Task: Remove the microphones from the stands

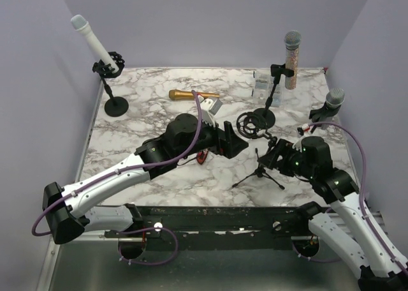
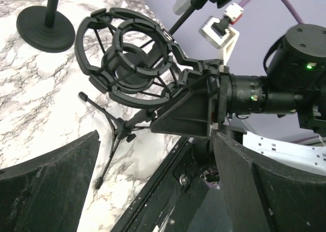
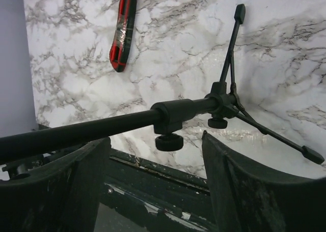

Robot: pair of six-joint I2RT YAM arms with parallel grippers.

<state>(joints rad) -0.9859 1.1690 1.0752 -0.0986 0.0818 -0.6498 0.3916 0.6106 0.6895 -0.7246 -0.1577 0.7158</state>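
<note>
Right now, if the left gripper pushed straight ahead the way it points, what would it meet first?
Probably the right gripper, which straddles the pole of the tripod stand dead ahead; the shock mount sits just above that line. Depth is unclear.

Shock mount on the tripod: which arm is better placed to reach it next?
Left: the left gripper is open facing the shock mount; the right gripper sits lower at the stand's pole, still closing to grip it.

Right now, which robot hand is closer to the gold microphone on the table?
Left. The left gripper is right of the gold microphone; the right gripper is farther right, at the tripod stand.
</note>
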